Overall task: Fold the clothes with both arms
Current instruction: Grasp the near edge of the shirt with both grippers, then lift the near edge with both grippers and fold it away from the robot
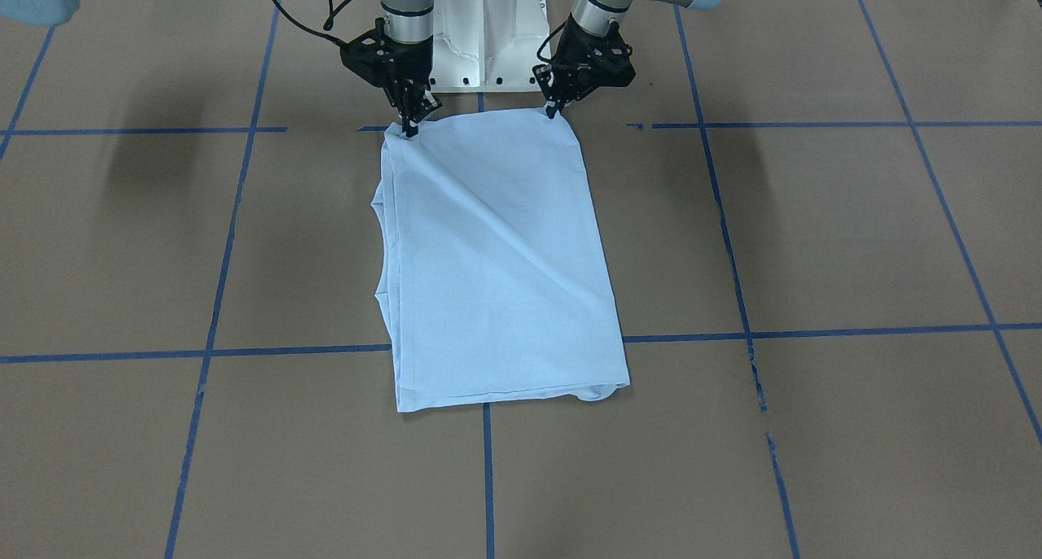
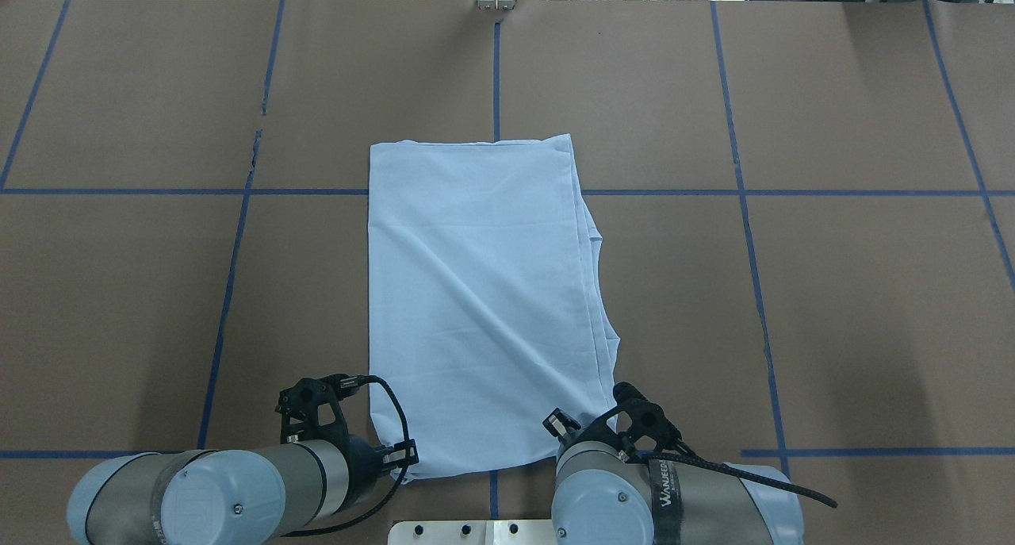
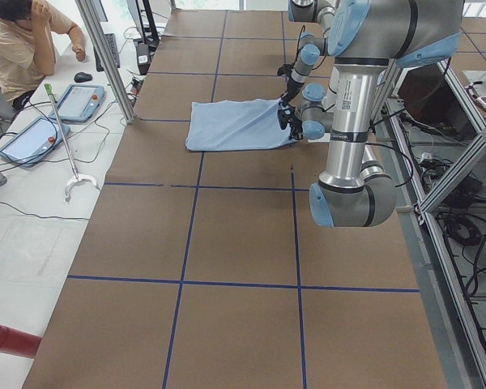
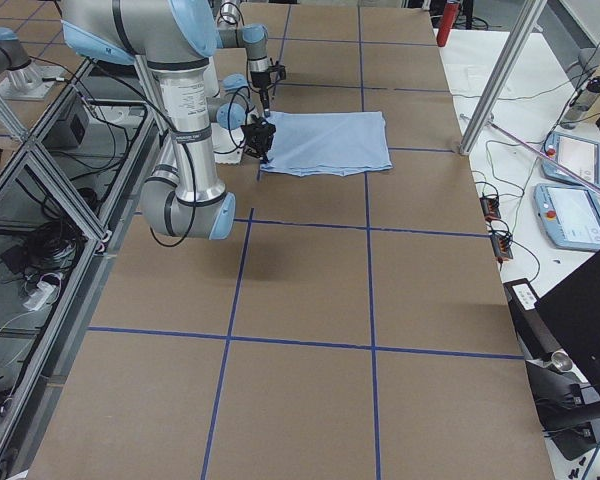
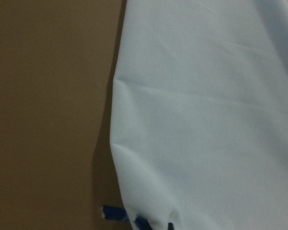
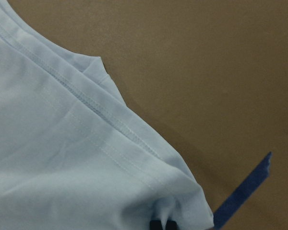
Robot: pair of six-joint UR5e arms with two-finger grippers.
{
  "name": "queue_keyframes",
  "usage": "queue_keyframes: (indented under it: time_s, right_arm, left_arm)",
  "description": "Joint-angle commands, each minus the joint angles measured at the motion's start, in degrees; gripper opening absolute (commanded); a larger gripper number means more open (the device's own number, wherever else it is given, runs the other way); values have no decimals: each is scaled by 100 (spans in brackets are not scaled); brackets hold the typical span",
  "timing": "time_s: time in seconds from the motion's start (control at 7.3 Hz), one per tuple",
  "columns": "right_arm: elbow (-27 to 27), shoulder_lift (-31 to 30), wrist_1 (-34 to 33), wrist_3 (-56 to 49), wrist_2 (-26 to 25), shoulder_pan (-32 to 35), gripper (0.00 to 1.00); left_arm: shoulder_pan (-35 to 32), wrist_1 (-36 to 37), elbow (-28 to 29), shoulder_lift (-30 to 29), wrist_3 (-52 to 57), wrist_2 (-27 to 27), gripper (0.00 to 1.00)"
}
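Brown surface (image 1: 855,233) gridded with blue tape (image 1: 814,124), white base (image 1: 480,38) at the robot's edge. The shirt (image 1: 496,258) lies flat, running straight out from the base, its near edge just in front of it. The left pincer (image 1: 554,110) pinches one base-side corner and the right pincer (image 1: 413,124) pinches the other, both pressed together on cloth.

Progress, judged: the lengthwise folds look done. The shirt is a long rectangle, sleeves tucked in, no print showing. The cross fold is left: the base-side edge needs carrying over to the far edge, maybe twice.

The front-facing view shows both tips on the corners; overhead, the arms hide them. The right wrist view shows the stacked stitched hems (image 6: 86,98) on that side. The left wrist view gives a plain smooth edge, cloth gathering at the bottom.
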Motion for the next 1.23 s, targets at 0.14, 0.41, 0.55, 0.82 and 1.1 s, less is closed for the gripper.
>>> queue_keyframes:
  time_s: [0.14, 0.41, 0.55, 0.82, 1.1]
  right_arm:
    - [659, -43, -114, 9, -22, 187, 0]
    - [1387, -17, -798, 9, -22, 179, 0]
    - [1904, 17, -1384, 9, -13, 127, 0]
    - [2724, 53, -2161, 44, 13, 4, 0]
    - [2273, 359, -2102, -314, 22, 334, 0]
  left_arm:
    - [-88, 261, -566, -8, 85, -62, 0]
    - [-79, 1103, -1391, -34, 95, -132, 0]
    - [-105, 1534, -1865, -26, 95, -445, 0]
    - [-105, 2440, -2649, -235, 95, -492, 0]
    - [-577, 2558, -2389, -551, 486, -510, 0]
